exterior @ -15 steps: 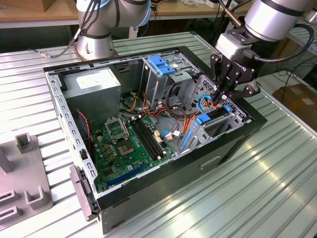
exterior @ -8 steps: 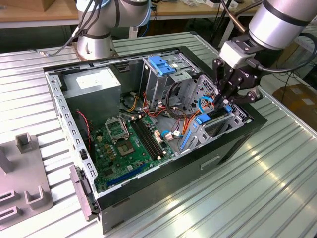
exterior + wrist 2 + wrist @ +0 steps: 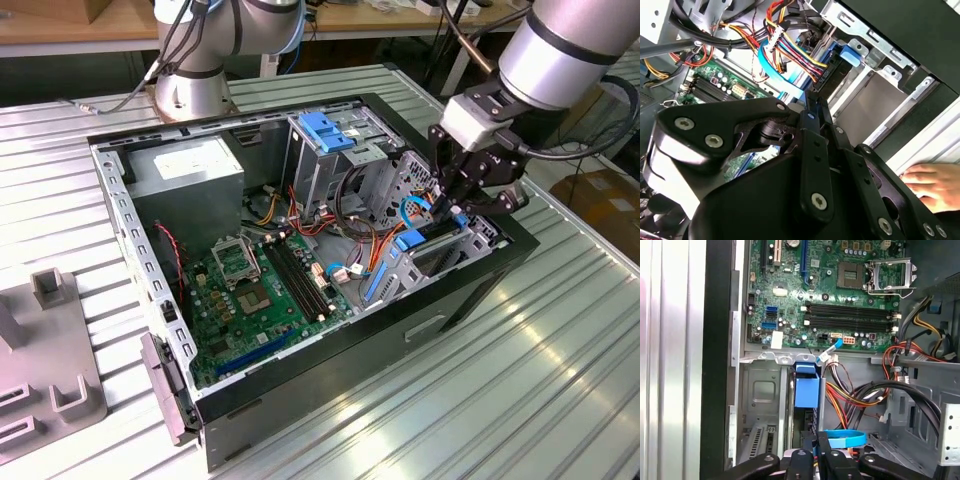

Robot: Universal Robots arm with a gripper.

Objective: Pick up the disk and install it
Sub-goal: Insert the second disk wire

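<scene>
The disk (image 3: 806, 392) stands on edge in the drive bay at the front corner of the open computer case (image 3: 470, 290), toward the exterior view's right. The blue end of its rail shows in the exterior view (image 3: 408, 240) and in the second wrist view (image 3: 850, 52). My gripper (image 3: 455, 212) hangs just above that bay. Its black fingers (image 3: 810, 455) lie close together, shut, with the tips (image 3: 809, 105) right at the disk's end beside a blue cable loop (image 3: 842, 437). Whether the tips touch the disk is hidden.
The case holds a green motherboard (image 3: 255, 290), a grey power supply (image 3: 190, 170), a blue-topped drive cage (image 3: 325, 130) and cable bundles (image 3: 350, 215). A person's hand (image 3: 930, 185) rests outside the case wall. A grey fixture (image 3: 50, 380) sits at the exterior view's left.
</scene>
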